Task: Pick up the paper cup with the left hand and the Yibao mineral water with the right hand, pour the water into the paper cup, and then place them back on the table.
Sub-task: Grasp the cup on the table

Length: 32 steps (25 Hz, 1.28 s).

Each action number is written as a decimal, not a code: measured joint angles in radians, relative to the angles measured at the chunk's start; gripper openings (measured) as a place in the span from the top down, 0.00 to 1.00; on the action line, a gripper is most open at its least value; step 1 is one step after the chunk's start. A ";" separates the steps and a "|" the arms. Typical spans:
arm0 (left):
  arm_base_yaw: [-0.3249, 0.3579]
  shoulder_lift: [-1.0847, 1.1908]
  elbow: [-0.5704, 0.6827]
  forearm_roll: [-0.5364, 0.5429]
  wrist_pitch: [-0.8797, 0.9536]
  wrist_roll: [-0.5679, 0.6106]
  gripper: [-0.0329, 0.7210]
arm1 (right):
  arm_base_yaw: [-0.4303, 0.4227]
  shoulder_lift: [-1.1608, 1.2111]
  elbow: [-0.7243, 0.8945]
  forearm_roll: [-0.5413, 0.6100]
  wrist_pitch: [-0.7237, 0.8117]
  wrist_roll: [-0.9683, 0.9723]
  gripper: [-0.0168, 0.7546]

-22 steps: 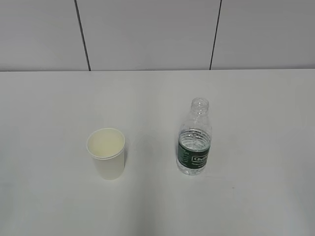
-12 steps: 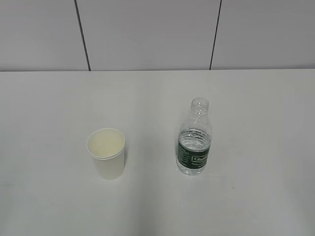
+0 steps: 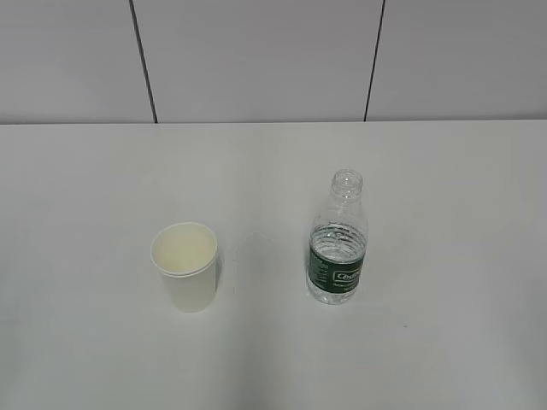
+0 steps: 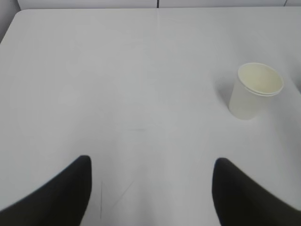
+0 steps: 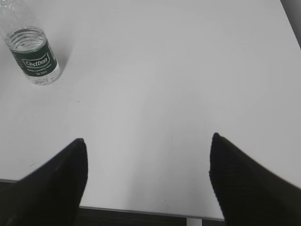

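**Asker:** What are your hands doing?

**Me:** My left hand [image 4: 149, 188] hangs above the table [image 3: 444, 171] with its two black fingers spread wide, holding nothing. My right hand [image 5: 146, 176] is the same: wide open, empty, near the table's front edge. Neither shows in the exterior view.

**Asker:** Where are the things?

**Me:** The paper cup [image 4: 254, 92] stands upright ahead and to the right of my left hand, well apart. The Yibao mineral water [image 5: 32, 52] stands upright, capless, ahead and far left of my right hand.

**Asker:** Which step is this?

**Me:** I judge it the very start: nothing is grasped. Next, each hand must reach inward and straddle its object.

**Asker:** Any obstacles?

**Me:** None visible; bare white tabletop lies all around, cup and bottle apart.
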 joint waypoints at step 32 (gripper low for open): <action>0.000 0.030 -0.007 0.002 -0.543 0.013 0.26 | 0.000 0.000 0.000 0.000 0.000 0.000 0.21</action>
